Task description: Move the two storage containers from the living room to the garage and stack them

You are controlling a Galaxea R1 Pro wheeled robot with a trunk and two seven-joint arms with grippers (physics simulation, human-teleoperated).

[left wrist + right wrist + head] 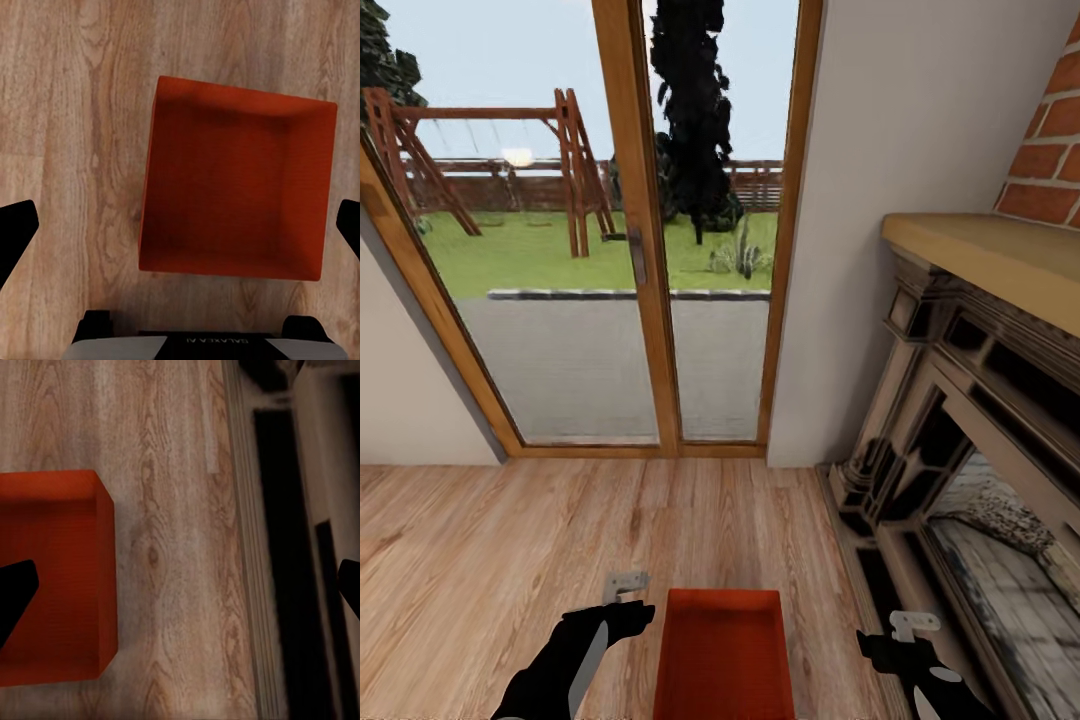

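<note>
One rust-red open-top storage container (725, 655) sits on the light wood plank floor of the living room, between my two arms at the near edge of the head view. My left gripper (626, 590) hovers just left of its far corner, open. In the left wrist view the container (236, 199) lies below, its empty inside showing between the spread fingers (16, 232). Over bare planks to the container's right, my right gripper (911, 627) is also open. The right wrist view catches the container's corner (52, 577) beside one finger (15, 591).
A wood-framed glass door (643, 250) to a yard stands ahead. On the right a dark carved fireplace (960, 420) with a wooden mantel (1000, 255) juts out close to my right arm, its base strip (251, 555) beside the gripper. Open plank floor (480, 560) spreads left.
</note>
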